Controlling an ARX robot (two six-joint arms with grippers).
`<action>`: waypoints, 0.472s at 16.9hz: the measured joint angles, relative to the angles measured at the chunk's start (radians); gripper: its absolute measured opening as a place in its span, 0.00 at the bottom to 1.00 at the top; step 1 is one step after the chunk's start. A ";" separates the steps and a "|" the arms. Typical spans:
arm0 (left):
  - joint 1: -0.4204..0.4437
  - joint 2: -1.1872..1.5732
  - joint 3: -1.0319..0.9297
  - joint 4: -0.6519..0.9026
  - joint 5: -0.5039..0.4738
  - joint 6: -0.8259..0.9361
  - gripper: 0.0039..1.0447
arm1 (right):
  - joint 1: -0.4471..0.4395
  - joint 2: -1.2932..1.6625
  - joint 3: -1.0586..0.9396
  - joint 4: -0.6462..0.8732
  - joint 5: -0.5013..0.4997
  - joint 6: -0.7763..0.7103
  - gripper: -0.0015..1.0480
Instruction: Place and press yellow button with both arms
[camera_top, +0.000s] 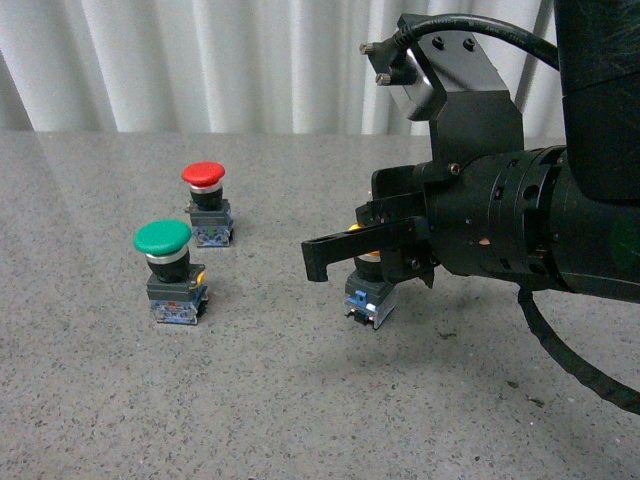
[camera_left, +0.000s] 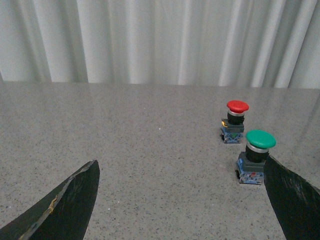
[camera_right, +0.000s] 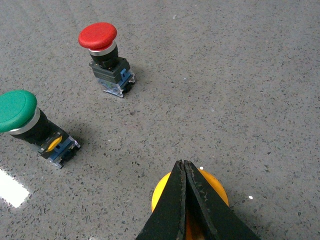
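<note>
The yellow button (camera_top: 368, 298) stands on the table under my right gripper (camera_top: 330, 255), which is shut over its cap; only its blue-grey base shows under the black fingers. In the right wrist view the yellow cap (camera_right: 161, 192) peeks out on both sides of the right gripper (camera_right: 183, 166), whose fingers are pressed together over it. The left gripper (camera_left: 180, 205) is open, with the green and red buttons in view between its two black fingers (camera_left: 70, 202). The left arm does not show in the front view.
A green-capped button (camera_top: 165, 270) and a red-capped button (camera_top: 207, 205) stand upright on the speckled grey table (camera_top: 300, 420), left of the yellow button. The green button (camera_left: 257, 156) stands right beside one left finger, the red button (camera_left: 235, 120) beyond it. White curtain behind.
</note>
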 joint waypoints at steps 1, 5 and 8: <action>0.000 0.000 0.000 0.000 0.000 0.000 0.94 | -0.005 0.003 0.003 -0.004 -0.005 -0.004 0.02; 0.000 0.000 0.000 0.000 0.000 0.000 0.94 | -0.006 -0.008 0.005 -0.019 -0.016 -0.006 0.02; 0.000 0.000 0.000 0.000 0.000 0.000 0.94 | -0.005 -0.020 0.008 -0.044 -0.020 -0.008 0.02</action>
